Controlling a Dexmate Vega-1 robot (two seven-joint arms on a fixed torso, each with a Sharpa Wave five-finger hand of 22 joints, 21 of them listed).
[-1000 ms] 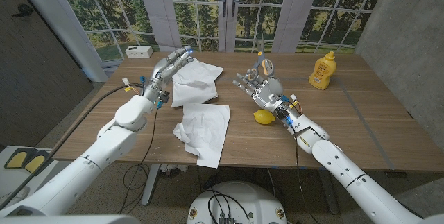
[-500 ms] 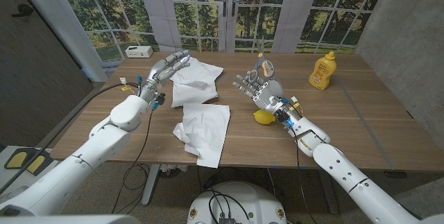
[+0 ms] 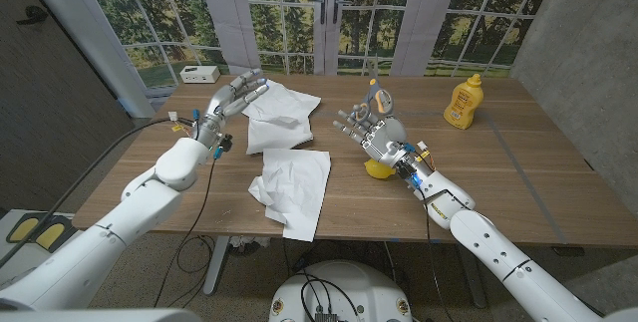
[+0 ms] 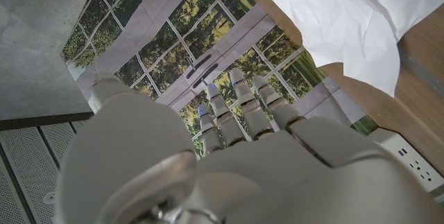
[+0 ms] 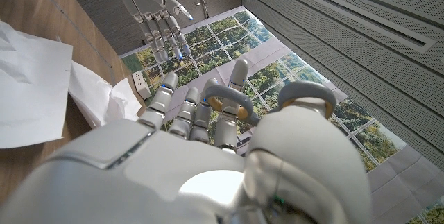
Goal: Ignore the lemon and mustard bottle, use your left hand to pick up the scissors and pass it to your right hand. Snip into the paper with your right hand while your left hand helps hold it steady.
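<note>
Beyond the right hand's fingertips the scissors stand up, orange handle loops caught in the curled fingers, blades pointing away toward the window. Right wrist view confirms: orange loop threaded among the fingers, so the hand grips the scissors. Handover looks done.

Change over the last second:
- Left hand has sunk slightly and drawn back toward the table's left far corner. Earlier its fingertips hung at the edge of the far paper sheet; now they hang just off its left edge, apart from it.
- Left fingers spread and nearly straight, nothing in them. Left wrist view agrees: fingers extended into air, paper off past them, not touched.
- Right hand almost unmoved; it has crept slightly toward the lemon, which now sits partly under the heel of the hand, on the wrist side of the fingers.

Meaning, as I judge it: the left hand hovers clear of the paper rather than steadying it, so the snip is not set up. Paper must be pinned or lifted, and the scissors brought across to it; they are well apart now.

Near sheet lies crumpled on the wrist side of both hands, between the arms. Mustard stands well off to the right of the right fingers, untouched.

Containers: only the mustard bottle, capped, contents not visible. White box to the left of the left fingertips, too small to tell what it is.
</note>
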